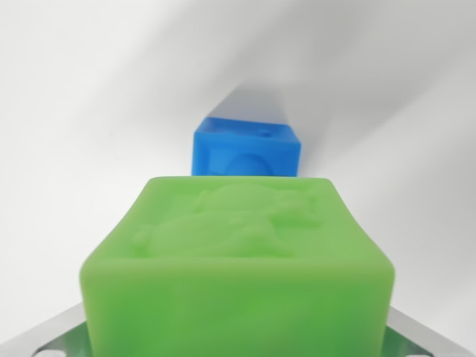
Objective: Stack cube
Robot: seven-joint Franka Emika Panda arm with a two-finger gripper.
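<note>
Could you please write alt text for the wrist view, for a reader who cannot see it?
A green cube fills the foreground, a raised relief on its top face. Beyond it, a smaller-looking blue cube sits on a white surface. Metal parts flank the bottom corners.

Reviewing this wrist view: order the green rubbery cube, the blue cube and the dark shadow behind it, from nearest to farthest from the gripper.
1. Green rubbery cube: foreground centre, between the metal fingers at the bottom corners.
2. Blue cube: behind it, centre, on the white surface.
3. Dark shadow: just beyond the blue cube.
</note>
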